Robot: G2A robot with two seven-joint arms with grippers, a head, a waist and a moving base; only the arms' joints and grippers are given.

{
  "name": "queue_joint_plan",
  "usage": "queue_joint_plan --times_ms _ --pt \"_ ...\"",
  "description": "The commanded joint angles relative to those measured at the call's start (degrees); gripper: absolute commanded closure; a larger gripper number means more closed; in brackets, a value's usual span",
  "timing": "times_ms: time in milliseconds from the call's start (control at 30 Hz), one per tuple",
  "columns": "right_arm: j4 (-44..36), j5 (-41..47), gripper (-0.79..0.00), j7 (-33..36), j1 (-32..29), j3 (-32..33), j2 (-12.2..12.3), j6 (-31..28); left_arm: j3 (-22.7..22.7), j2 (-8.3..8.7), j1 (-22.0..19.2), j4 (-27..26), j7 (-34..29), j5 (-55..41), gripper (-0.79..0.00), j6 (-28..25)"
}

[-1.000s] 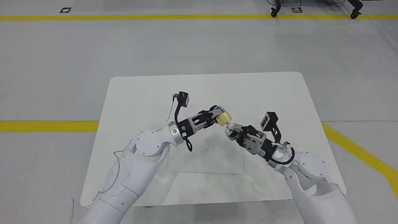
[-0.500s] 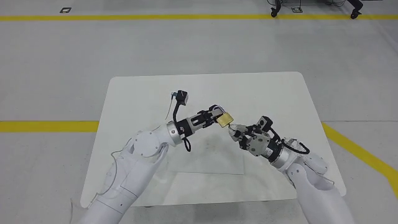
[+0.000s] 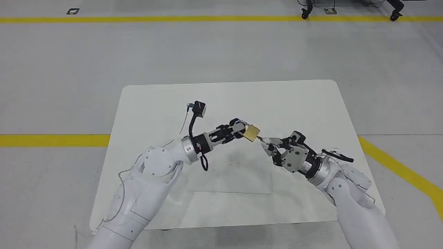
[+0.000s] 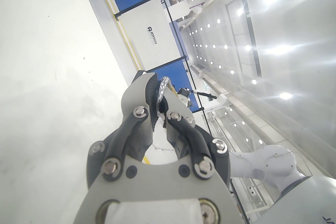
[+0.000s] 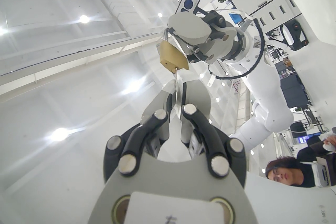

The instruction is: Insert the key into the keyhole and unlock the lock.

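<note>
Just ahead of the right gripper [image 5: 176, 93], past its key [image 5: 178, 87], the lock [image 5: 172, 58] bars the way, with the left gripper [image 3: 237, 130] clamped behind it. Beneath both fingertip pairs, open air lies above the table [image 3: 297, 104].

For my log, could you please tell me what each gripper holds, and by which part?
Left gripper holds the lock by its shackle; right gripper pinches the key by its head.
</note>
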Motion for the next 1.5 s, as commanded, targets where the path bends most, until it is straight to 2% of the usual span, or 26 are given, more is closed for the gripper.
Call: queue_joint_plan --times_ms 0,167,267,400,500,633,667,700,733,767,933,1067,1167,1267,1333,1467 --pt "-1.35 -0.18 -0.785 1.18 -0.91 2.37 0.23 -2.79 -0.77 0.34 0.3 -0.43 0.28 1.57 0.0 1.46" --pt "-7.53 -4.41 -0.785 0.39 -7.14 12.24 1.07 -12.94 -2.79 1.6 1.92 -3.93 3.32 12.7 0.0 7.47" --pt "-12.28 -7.44 -0.785 -1.29 -11.4 18.23 1.4 -17.49 -3.17 2.35 3.97 -7.56 3.18 19.47 0.0 13.89" --pt "-12.28 -7.44 -0.785 -1.29 -11.4 18.23 1.4 -17.49 -0.43 2.81 4.82 -10.26 0.16 30.6 0.0 27.93" --pt "-12.28 -7.44 -0.785 -1.29 -11.4 18.23 1.4 -17.49 1.87 2.63 5.14 -11.7 -2.13 32.69 0.0 33.86" --pt "-12.28 -7.44 -0.785 -1.29 -11.4 18.23 1.4 -17.49 3.98 2.38 4.23 -10.91 -3.65 35.64 0.0 39.85" --pt "-12.28 -7.44 -0.785 -1.29 -11.4 18.23 1.4 -17.49 4.27 2.32 4.06 -10.65 -3.73 35.87 -0.185 40.6" --pt "-12.28 -7.44 -0.785 -1.29 -11.4 18.23 1.4 -17.49 4.35 2.26 3.94 -10.45 -3.63 35.75 -0.32 41.03" --pt "-12.28 -7.44 -0.785 -1.29 -11.4 18.23 1.4 -17.49 4.34 2.22 3.9 -10.29 -3.5 35.53 -0.751 41.34" --pt "-12.28 -7.44 -0.785 -1.29 -11.4 18.23 1.4 -17.49 4.16 2.18 3.96 -10.44 -3.52 34.69 -0.785 41.19" --pt "-12.28 -7.44 -0.785 -1.29 -11.4 18.23 1.4 -17.49 0.68 2.59 6.06 -12.72 -2.87 29.55 -0.785 38.8" --pt "-12.28 -7.44 -0.785 -1.29 -11.4 18.23 1.4 -17.49 -4.8 3.6 9.47 -16.07 0.87 27.96 -0.785 34.85" --pt "-12.28 -7.44 -0.785 -1.29 -11.4 18.23 1.4 -17.49 -9.29 4.47 12.11 -18.91 2.65 27.64 -0.785 32.4" --pt "-12.28 -7.44 -0.785 -1.29 -11.4 18.23 1.4 -17.49 -12.68 5.29 14.83 -22.74 5.82 31.24 -0.785 31.06" --pt "-13.43 -16.28 -0.785 -2.24 -11.29 17.36 1.6 -21.02 -14.7 5.79 16.6 -25.44 7.59 34.33 -0.785 31.25" --pt "-13.56 -34.68 -0.785 -5.33 -10.93 14.91 1.77 -32.36 -18.55 6.68 19.26 -30.04 9.91 40.11 -0.785 32.0"
